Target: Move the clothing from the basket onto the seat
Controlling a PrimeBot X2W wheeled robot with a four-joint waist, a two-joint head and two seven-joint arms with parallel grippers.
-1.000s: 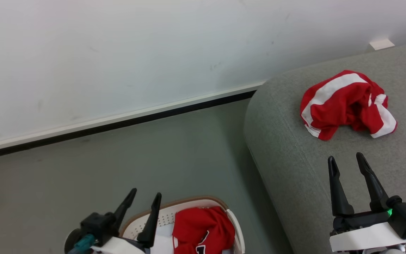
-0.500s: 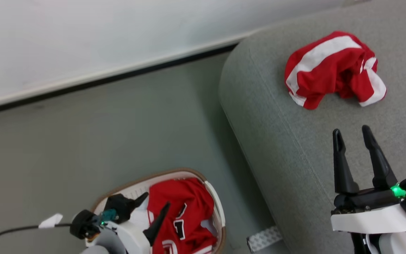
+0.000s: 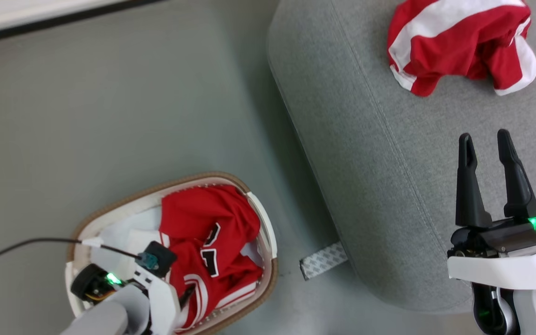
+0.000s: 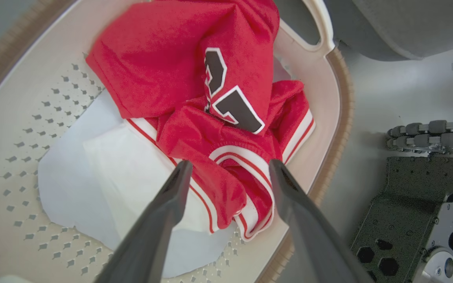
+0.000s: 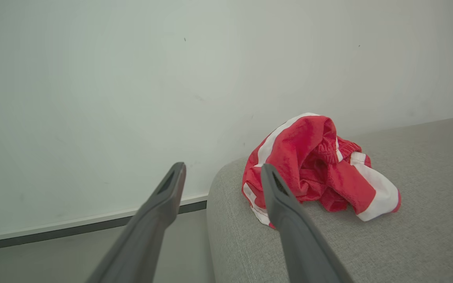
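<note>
Grey woven seat [image 3: 389,186] fills the right side of the head view, and the striped garment [image 3: 458,42] lies crumpled on it at the upper right, red with broad white bands. Cream basket [image 3: 123,204] sits on the green-grey floor [image 3: 110,93] at the lower left, with the numbered garment [image 3: 203,218] heaped in its right half over a white sheet [image 4: 73,184].

Left gripper [image 4: 230,169] is down over the basket now, jaws spread wide, straddling the garment's red-and-white trimmed fold. Nothing is gripped, and whether the fingers touch the cloth can't be told. Its pale forearm rises from the bottom edge, wrist bent downward. A second ago those fingers pointed up beside the rim.

Right gripper [image 3: 484,139] hangs wide open and empty over the seat at the lower right, fingers pointing up the frame, well short of the striped garment, just as before.
</note>
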